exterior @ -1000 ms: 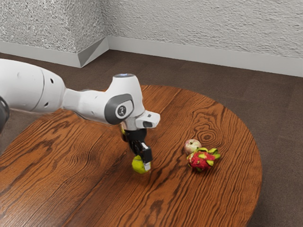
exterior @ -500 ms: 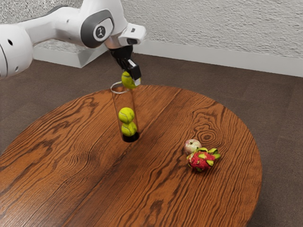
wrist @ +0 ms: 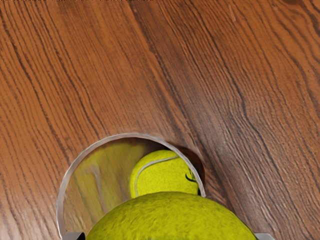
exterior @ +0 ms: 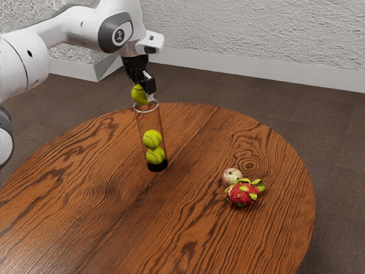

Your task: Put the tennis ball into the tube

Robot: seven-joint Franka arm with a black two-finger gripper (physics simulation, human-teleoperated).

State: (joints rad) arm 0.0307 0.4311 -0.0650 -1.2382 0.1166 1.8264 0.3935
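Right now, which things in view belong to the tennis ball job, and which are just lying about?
Part of the job:
- tennis ball, held in the pincer
- clear tube
- upper ball and lower ball, stacked inside it

Just lying about:
- dragon fruit
- pale round fruit beside it

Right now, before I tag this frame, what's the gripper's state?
Gripper: closed on a tennis ball, held just above the clear tube, jaws on opposite sides of the ball.
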